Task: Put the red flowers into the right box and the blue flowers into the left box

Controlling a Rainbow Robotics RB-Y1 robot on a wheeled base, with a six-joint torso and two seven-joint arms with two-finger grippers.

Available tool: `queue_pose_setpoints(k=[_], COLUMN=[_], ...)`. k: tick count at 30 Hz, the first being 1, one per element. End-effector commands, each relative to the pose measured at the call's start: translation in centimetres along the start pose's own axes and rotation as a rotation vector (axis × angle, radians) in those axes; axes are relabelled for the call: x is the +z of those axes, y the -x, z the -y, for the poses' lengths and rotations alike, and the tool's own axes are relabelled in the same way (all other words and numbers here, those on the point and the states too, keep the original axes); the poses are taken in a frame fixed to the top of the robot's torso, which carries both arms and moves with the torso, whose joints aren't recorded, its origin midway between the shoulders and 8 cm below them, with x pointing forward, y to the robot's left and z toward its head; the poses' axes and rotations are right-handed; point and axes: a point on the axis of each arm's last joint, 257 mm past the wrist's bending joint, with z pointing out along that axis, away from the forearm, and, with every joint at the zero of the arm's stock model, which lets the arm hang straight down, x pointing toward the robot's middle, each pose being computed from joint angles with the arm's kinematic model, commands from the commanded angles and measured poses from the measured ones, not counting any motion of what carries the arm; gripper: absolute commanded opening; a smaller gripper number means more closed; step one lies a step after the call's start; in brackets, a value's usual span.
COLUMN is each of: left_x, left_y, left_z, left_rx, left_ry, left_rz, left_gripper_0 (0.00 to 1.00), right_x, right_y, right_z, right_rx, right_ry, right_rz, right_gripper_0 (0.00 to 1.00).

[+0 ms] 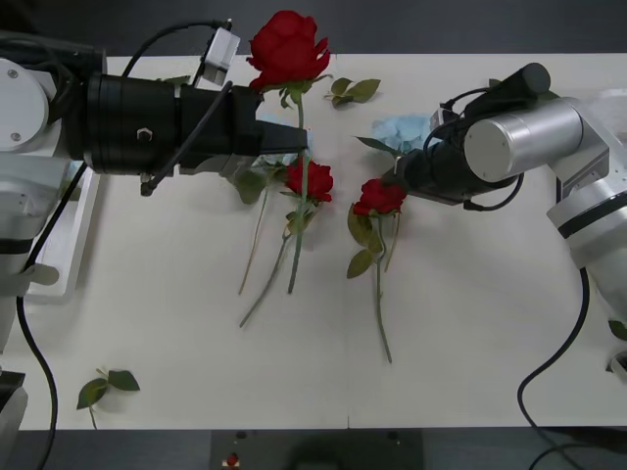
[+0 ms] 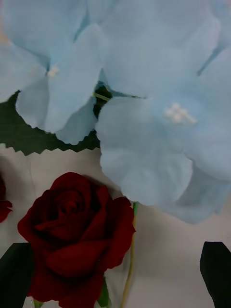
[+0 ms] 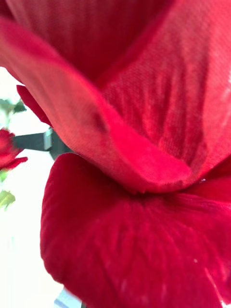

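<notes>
The left box (image 1: 73, 245) lies under the left arm, whose jaws (image 1: 294, 140) hold one red rose (image 1: 287, 46), bloom raised. Two more roses (image 1: 311, 180) lie on the surface (image 1: 470, 333). The right jaws (image 2: 118, 274) stand wide over one rose, a blue hydrangea (image 1: 404, 129) just beyond.

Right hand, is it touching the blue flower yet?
Apart. The right wrist view shows the right hand open, table visible between its fingers and the blue flower.

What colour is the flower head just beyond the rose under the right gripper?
Pale sky blue, a blue flower with dark green leaves; the right wrist view shows it best.
</notes>
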Motion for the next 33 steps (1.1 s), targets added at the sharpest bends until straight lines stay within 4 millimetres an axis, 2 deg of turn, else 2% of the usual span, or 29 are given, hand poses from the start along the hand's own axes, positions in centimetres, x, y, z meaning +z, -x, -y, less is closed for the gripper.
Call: queue_pose_setpoints(k=[1, 6, 15, 19, 25, 33], left_x=[1.4, 1.7, 2.0, 2.0, 2.0, 2.0], left_y=[2.2, 3.8, 4.6, 4.6, 4.6, 4.6], left_z=[2.6, 3.4, 4.2, 4.1, 4.1, 4.1], left_rx=[-0.021, -0.005, 0.007, 0.005, 0.005, 0.005], left_ry=[-0.057, -0.066, -0.075, -0.075, -0.075, -0.075], left_rz=[0.001, 0.007, 0.012, 0.014, 0.014, 0.014], left_gripper_0=[0.0, 0.0, 0.0, 0.0, 0.0, 0.0], right_x=[-2.4, -5.5, -10.6, -12.2, -14.7, -18.6], right_y=[4.0, 5.2, 4.7, 3.5, 1.8, -1.7], right_z=[-0.4, 0.4, 0.6, 0.1, -1.7, -4.3], right_rx=[-0.001, -0.085, -0.196, -0.246, -0.306, -0.402], right_ry=[0.051, 0.141, 0.385, 0.51, 0.699, 0.97], right_rz=[0.081, 0.071, 0.064, 0.081, 0.124, 0.181], right_gripper_0=[1.0, 1.0, 1.0, 1.0, 1.0, 1.0])
